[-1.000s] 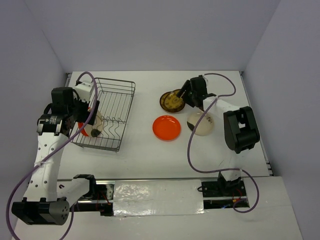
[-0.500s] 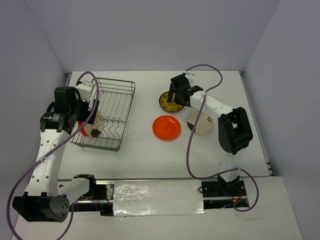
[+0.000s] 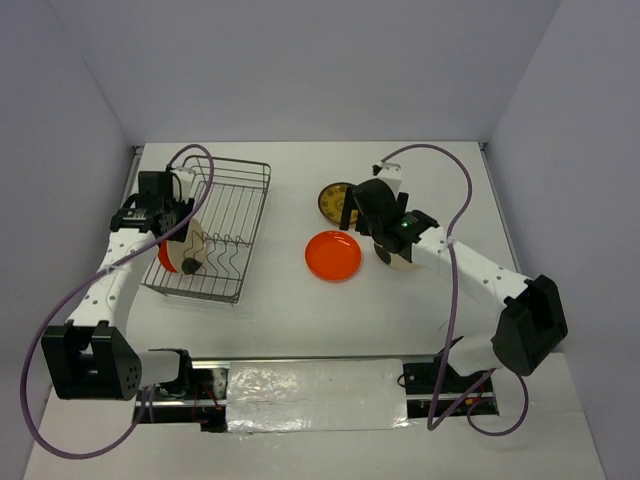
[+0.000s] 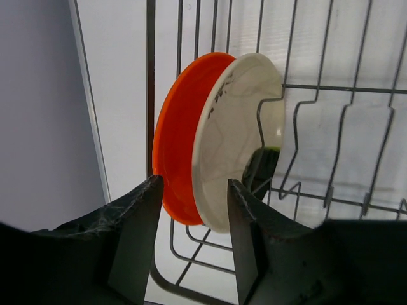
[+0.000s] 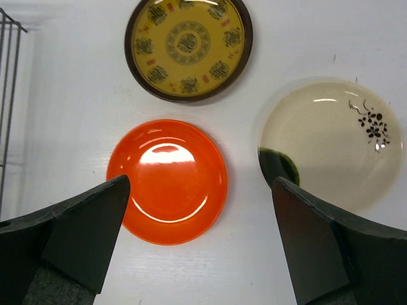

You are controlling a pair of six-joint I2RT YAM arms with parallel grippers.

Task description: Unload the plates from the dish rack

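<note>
The grey wire dish rack stands at the left, with an orange-red plate and a cream plate upright on edge in its near-left corner. My left gripper reaches into that corner. In the left wrist view the orange plate and cream plate stand side by side, their lower rims between my left gripper's parted fingers. On the table lie an orange-red plate, a brown plate with gold pattern and a cream plate with a dark blotch. My right gripper hovers wide open above them, holding nothing.
The rack's wavy dividers run to the right of the two standing plates. The rack's edge shows at the left of the right wrist view. Purple cables loop over both arms. Grey walls enclose the white table.
My right gripper opened wider and rose away from the brown gold-patterned plate. My left gripper came down over the two plates in the rack and its jaws narrowed.
</note>
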